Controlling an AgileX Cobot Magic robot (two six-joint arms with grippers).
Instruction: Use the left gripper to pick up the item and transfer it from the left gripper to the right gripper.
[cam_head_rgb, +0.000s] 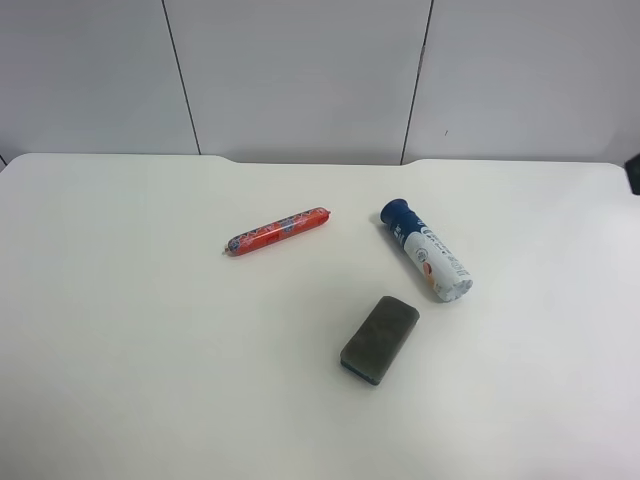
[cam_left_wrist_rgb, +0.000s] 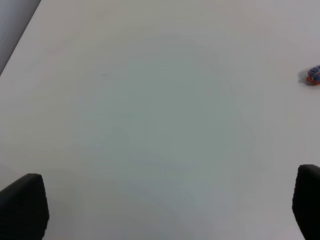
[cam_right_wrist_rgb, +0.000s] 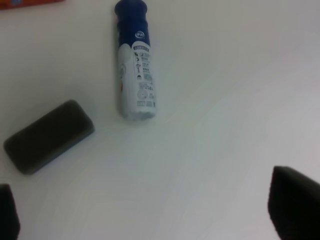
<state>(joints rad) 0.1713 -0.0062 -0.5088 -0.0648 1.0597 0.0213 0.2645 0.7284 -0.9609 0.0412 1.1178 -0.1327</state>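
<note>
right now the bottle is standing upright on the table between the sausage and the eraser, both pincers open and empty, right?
Not quite: the bottle is lying on its side, not upright, as the exterior high view shows. It does lie on the table, near the sausage and the eraser. The left pincer and right pincer are both open and empty.

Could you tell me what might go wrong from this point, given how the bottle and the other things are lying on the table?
1. The bottle lies on its side, so being round it may roll when a finger nudges it.
2. The grey eraser block lies close to the bottle's base, so a wide approach could knock it.
3. The left gripper is open over bare table, with only the red sausage stick's tip at its view's edge; it may reach for the wrong item.
</note>
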